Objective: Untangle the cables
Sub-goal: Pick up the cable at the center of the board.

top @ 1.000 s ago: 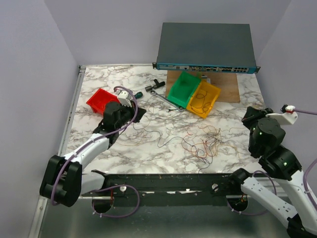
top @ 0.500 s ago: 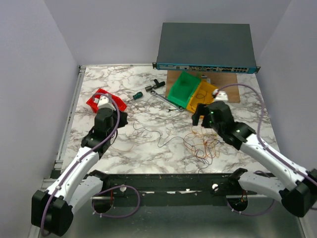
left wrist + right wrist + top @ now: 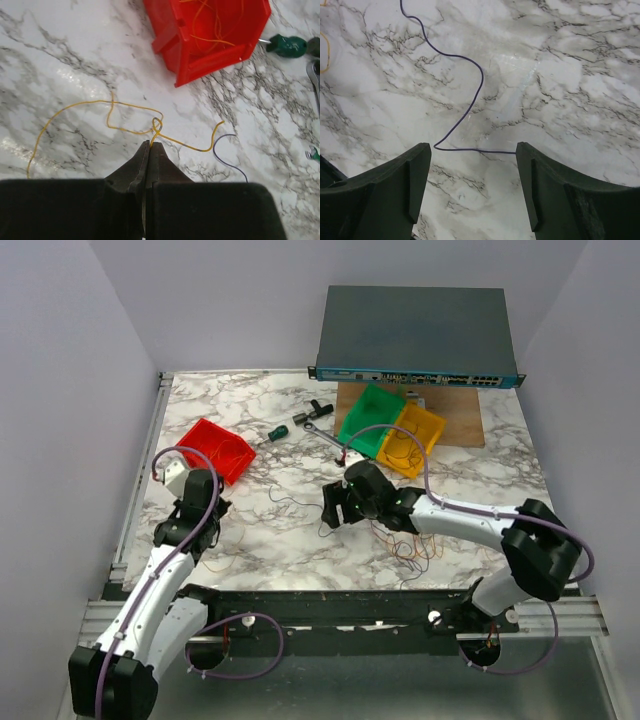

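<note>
My left gripper (image 3: pixel 150 145) is shut on a thin yellow cable (image 3: pixel 90 103), which loops over the marble just short of the red bin (image 3: pixel 210 45). More yellow and orange cables (image 3: pixel 215 22) lie inside that bin. My right gripper (image 3: pixel 472 150) stands open low over the table. A dark purple cable (image 3: pixel 470 107) lies between its fingers, one end reaching the right finger (image 3: pixel 540 185). In the top view the right gripper (image 3: pixel 335 505) is mid-table, left of the tangle of orange, red and yellow cables (image 3: pixel 412 532). The left gripper (image 3: pixel 203 508) sits near the red bin (image 3: pixel 215 448).
A green bin (image 3: pixel 368 420) and a yellow bin (image 3: pixel 412 443) holding orange wires stand at the back on a wooden board (image 3: pixel 462 418). A network switch (image 3: pixel 415 335) lies behind them. A green-handled screwdriver (image 3: pixel 277 431) and a wrench (image 3: pixel 325 437) lie between the bins.
The left arm has drawn back toward the near left, away from the red bin. The right arm swung in from the right edge, opened, and moved left past the tangle to the purple cable.
</note>
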Controlling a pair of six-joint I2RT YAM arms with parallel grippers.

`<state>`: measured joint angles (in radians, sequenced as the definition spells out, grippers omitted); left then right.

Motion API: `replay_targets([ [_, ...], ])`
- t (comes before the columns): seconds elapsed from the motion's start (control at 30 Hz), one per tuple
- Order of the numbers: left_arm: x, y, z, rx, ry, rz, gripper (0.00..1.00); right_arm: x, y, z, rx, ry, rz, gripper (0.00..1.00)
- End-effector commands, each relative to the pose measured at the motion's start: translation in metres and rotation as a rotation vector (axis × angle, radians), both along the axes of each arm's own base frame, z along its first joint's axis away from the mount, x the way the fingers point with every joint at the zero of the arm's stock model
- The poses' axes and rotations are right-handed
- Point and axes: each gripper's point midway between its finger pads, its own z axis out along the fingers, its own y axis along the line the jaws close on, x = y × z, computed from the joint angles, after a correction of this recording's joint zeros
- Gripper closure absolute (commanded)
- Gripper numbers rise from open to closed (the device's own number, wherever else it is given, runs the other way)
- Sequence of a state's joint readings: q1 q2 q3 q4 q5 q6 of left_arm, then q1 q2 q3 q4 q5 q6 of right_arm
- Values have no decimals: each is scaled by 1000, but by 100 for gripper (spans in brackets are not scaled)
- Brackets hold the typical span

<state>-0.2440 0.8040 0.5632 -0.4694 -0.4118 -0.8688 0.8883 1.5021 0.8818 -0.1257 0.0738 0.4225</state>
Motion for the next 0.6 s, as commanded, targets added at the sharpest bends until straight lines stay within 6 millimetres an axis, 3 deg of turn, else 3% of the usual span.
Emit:
replay_targets([
  [0.0, -16, 36, -11, 21, 31, 169, 100, -3, 30, -13, 103, 28, 67, 25],
  [0.2, -12, 53, -15, 30, 56, 244, 100, 3, 37, -20, 108, 9, 78, 32],
  [0.27, -10, 57, -22, 21, 83, 265, 100, 1, 40, -23, 122, 25, 78, 40],
  [0.33, -7, 59, -27, 6, 101, 263, 100, 1, 40, -27, 136, 32, 61, 57],
  [0.43, -5, 64, -30, -10, 106, 259, 100, 5, 30, -30, 126, 15, 2, 92],
  [0.47, -3, 66, -29, -9, 96, 254, 97, 7, 26, -29, 123, 4, -28, 99],
  [0.57, 0, 65, -23, -3, 54, 215, 57, 14, 8, -27, 121, -35, -126, 99],
])
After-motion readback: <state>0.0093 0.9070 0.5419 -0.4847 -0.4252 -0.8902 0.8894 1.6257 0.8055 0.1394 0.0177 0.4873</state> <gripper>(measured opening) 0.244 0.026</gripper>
